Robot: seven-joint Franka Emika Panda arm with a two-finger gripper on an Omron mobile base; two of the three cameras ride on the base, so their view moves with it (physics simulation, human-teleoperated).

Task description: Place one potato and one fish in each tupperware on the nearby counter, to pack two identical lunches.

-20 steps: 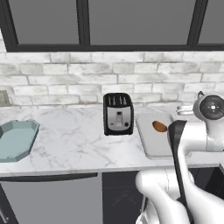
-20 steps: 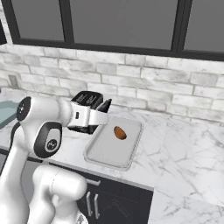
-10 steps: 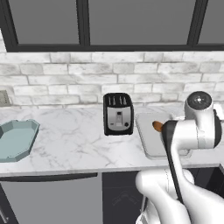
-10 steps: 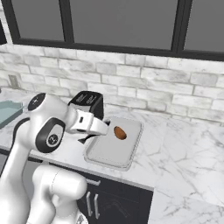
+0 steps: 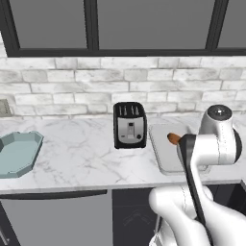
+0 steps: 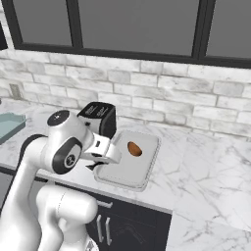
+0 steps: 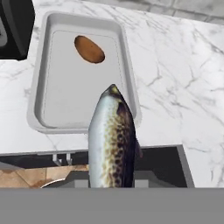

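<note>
The two-finger gripper (image 7: 111, 186), its tips hidden behind the catch, is pinched on a silvery, brown-speckled fish (image 7: 111, 140) whose tail end is cut off from sight, hanging above the front edge of the white-grey marbled counter (image 7: 175, 100). Beyond lies a shallow grey rectangular tray (image 7: 39, 109) with a brown oval potato (image 7: 89, 49) near its far edge. A black toaster (image 5: 129, 124) stands just beside the tray. The pale blue-green octagonal tupperware (image 5: 18, 153) sits at the counter's left end, partly cut off.

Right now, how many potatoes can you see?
1: the potato lies in the grey tray on the counter, beside the black toaster. Others may be out of sight.
</note>
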